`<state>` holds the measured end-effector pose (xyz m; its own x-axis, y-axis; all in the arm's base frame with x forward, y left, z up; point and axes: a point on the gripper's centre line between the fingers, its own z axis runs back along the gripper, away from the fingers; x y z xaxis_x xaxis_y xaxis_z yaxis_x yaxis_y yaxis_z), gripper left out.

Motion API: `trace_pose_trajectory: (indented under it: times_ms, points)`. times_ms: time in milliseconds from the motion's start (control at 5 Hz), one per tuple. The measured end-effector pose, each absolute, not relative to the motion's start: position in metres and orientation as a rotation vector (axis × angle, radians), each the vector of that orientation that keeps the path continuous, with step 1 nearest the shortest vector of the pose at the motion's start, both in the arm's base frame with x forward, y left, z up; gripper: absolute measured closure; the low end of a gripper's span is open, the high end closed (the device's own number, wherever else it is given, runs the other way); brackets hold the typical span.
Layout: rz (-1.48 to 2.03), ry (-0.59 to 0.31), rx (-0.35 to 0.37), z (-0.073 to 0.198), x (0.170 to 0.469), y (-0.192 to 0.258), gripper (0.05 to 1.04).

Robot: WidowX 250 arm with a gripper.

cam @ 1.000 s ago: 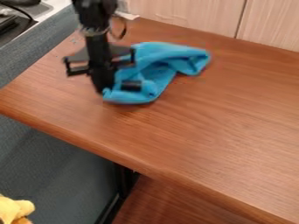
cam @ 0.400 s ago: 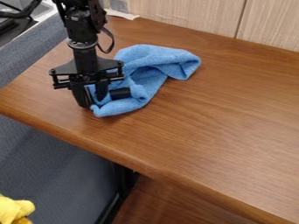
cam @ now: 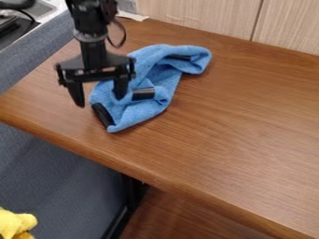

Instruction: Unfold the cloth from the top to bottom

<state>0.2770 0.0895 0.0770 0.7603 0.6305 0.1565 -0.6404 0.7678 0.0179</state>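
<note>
The black gripper (cam: 100,101) hangs over the left end of the cloth, its two fingers spread wide apart. One finger is above bare table to the left of the cloth, the other in front of the blue fabric. The blue cloth (cam: 146,109) lies bunched and folded at the back left of the table, stretching from below the gripper toward the upper right. Black patches show on it at its lower left edge, near its middle and inside the fold at its upper right end. Nothing is held between the fingers.
The wooden table (cam: 218,126) has its rounded front edge running from the left to the lower right. A pale panelled wall (cam: 199,16) stands behind it. A yellow object (cam: 16,224) shows at the bottom left corner, below table level.
The gripper, narrower and at the cloth's lower left end earlier, has opened and risen slightly. That end of the cloth has shifted down and left, and its black patch now shows.
</note>
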Motion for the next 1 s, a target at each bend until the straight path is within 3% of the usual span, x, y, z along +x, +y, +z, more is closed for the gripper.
trace_pose_trajectory:
  times_ms: [200,600,1000]
  points:
    - [0.663,-0.159,0.047,0.1,0.282,0.087,0.078]
    - [0.625,-0.271,-0.01,0.16,0.289,0.081,0.083]
    - [0.608,-0.276,0.011,0.163,0.286,0.083,0.083]
